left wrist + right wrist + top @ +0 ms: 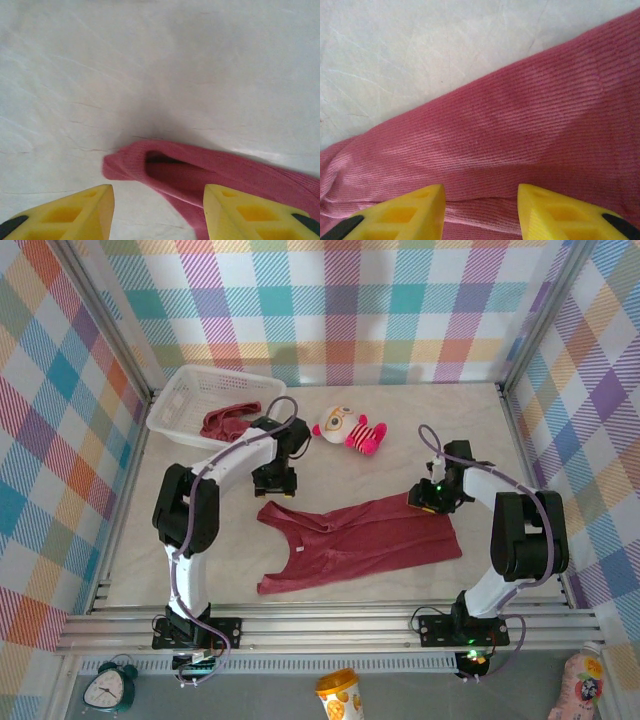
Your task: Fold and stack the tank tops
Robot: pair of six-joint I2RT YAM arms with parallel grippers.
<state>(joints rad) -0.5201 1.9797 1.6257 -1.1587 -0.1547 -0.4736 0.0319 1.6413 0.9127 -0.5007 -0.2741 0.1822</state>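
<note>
One maroon tank top (pixel 370 538) lies spread flat on the table. A second tank top (pixel 228 422) is bunched in the white basket (pixel 180 400). My left gripper (pixel 272 483) hovers just beyond the spread top's left shoulder strap (pixel 150 165). It is open, its yellow fingers (pixel 85 212) apart, and the strap end lies loose on the table ahead of them. My right gripper (pixel 428 498) sits over the top's far right corner. It is open, with its fingertips (pixel 555 212) either side of a low fold of ribbed cloth (pixel 520 130).
A small striped plush doll (pixel 350 430) lies at the back centre, between the basket and the right arm. Checked walls close in three sides. An alarm clock (pixel 108 685) and a cup (pixel 340 696) stand below the near rail.
</note>
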